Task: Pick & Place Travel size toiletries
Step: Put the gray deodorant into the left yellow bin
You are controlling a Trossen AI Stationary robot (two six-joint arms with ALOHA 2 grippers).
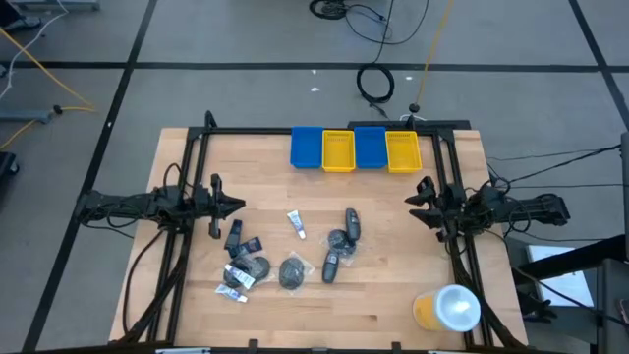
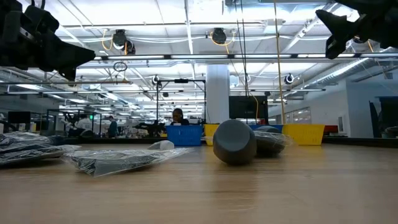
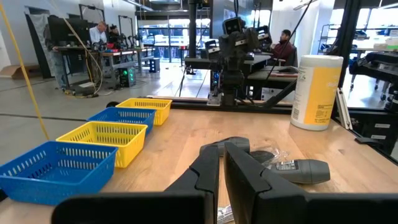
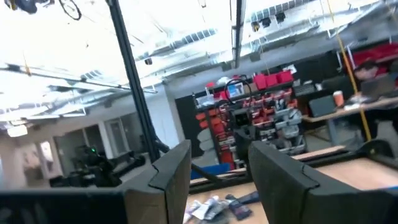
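Observation:
The toiletries lie scattered on the wooden table between the two arms: dark mini bottles (image 1: pixel 352 222) (image 1: pixel 331 265), a small white tube (image 1: pixel 296 225), clear-wrapped dark pieces (image 1: pixel 293 270) (image 1: pixel 257 265) and packets (image 1: pixel 236 280). In the low view a dark bottle (image 2: pixel 235 141) lies end-on beside a wrapped piece (image 2: pixel 118 158). My left gripper (image 1: pixel 239 205) (image 3: pixel 222 163) hovers shut above the table, left of the pile, and a dark bottle (image 3: pixel 298 169) shows beyond its fingers. My right gripper (image 1: pixel 413 200) (image 4: pixel 219 168) hovers open to the right of the pile. Neither touches anything.
Two blue bins (image 1: pixel 307 147) (image 1: pixel 370 147) and two yellow bins (image 1: pixel 338 150) (image 1: pixel 403 150) stand in a row at the table's far edge. A large white canister with a yellow label and a white lid (image 1: pixel 447 308) (image 3: pixel 317 92) stands upright near the near right corner. Bare wood lies between pile and bins.

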